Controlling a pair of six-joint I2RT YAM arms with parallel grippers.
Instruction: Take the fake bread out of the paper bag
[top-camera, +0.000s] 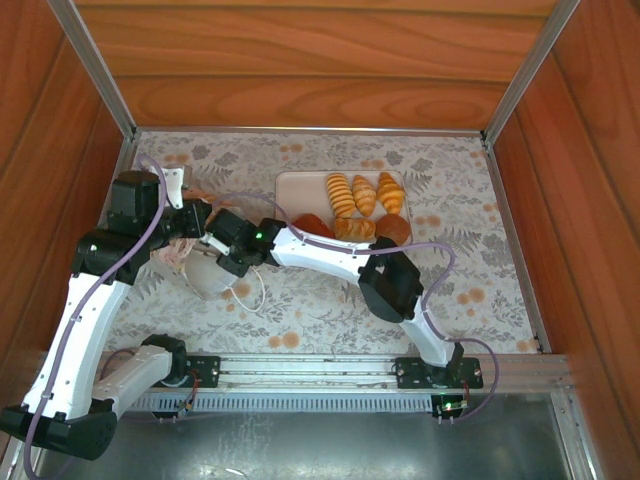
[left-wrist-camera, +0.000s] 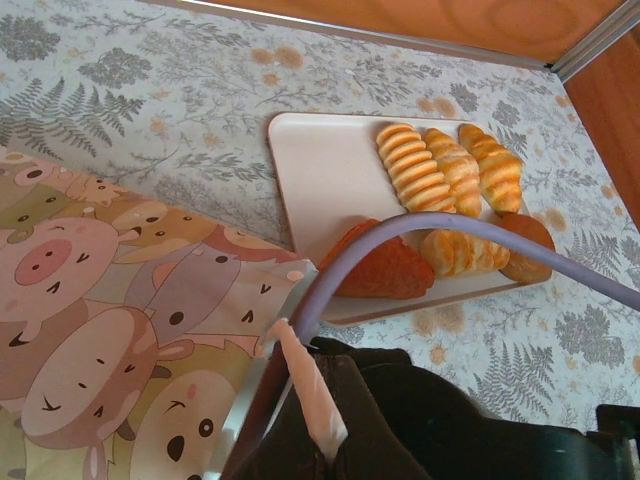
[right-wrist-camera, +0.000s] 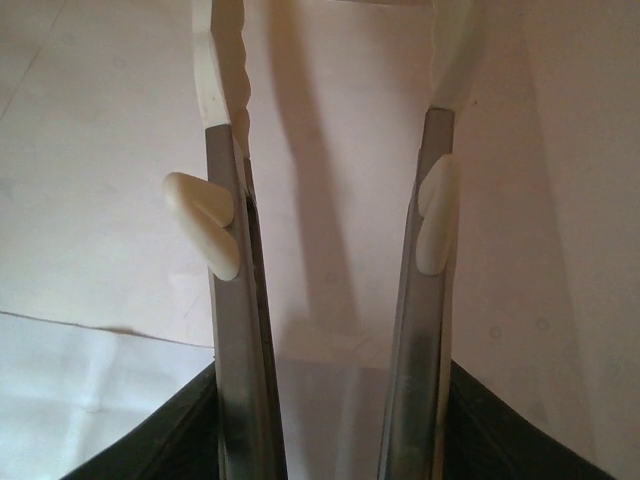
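The paper bag (top-camera: 203, 280) stands upright at the left of the table; in the left wrist view its side (left-wrist-camera: 100, 330) carries a cartoon pig print. My left gripper (top-camera: 188, 215) is shut on a pinkish strip (left-wrist-camera: 312, 395) at the bag's mouth. My right gripper (top-camera: 228, 262) reaches into the bag's mouth. Its fingers (right-wrist-camera: 225, 250) stand open (right-wrist-camera: 335, 60) with nothing between them, and the bag's white inside lies behind them. Several pieces of fake bread (top-camera: 352, 195) lie on the pale tray (top-camera: 295, 190): golden croissants (left-wrist-camera: 415, 170), a reddish-brown triangle (left-wrist-camera: 385, 265) and a dark bun (left-wrist-camera: 525, 245).
The right arm's elbow (top-camera: 390, 285) hangs just in front of the tray. A purple cable (left-wrist-camera: 480, 228) crosses the left wrist view over the tray. Wooden walls (top-camera: 300, 70) close in the flowered table (top-camera: 460, 290) at the back and sides.
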